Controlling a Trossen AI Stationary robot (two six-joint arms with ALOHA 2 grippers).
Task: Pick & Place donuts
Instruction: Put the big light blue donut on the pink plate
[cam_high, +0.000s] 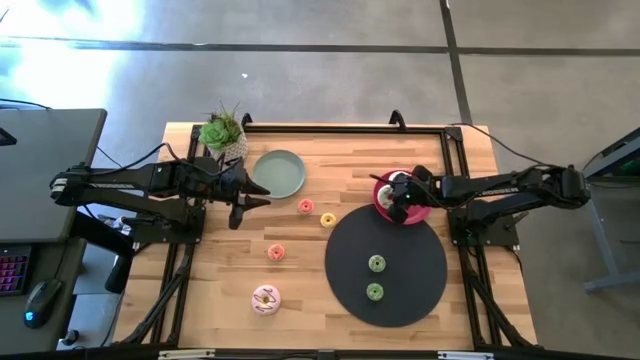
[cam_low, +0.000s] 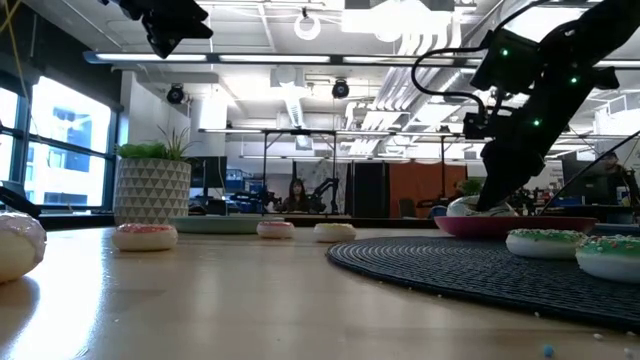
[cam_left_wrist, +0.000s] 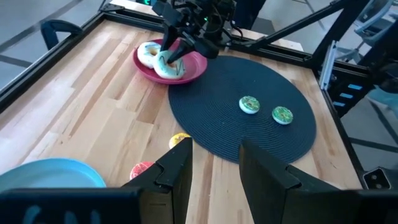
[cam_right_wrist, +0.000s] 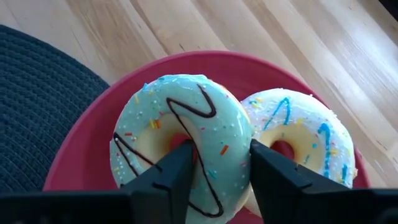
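My right gripper is over the pink plate at the far edge of the dark round mat, shut on the white-green donut. The white donut lies next to it on the plate. Two small green donuts lie on the mat. The red, yellow and salmon donuts and the pink sprinkled donut lie on the bare wood. My left gripper is open and held above the table beside the sage-green plate. My right gripper has the white-green donut by the ring on the side toward the white donut. One finger stands in the hole and the other outside the rim, between the two donuts. The fingers come from above. The donut sits tilted over the plate.
A potted plant stands at the table's far edge by the sage-green plate. The dark mat fills the right near part of the table. Black frame rails run along the table's edges. Bare wood lies between the small donuts and the near edge.
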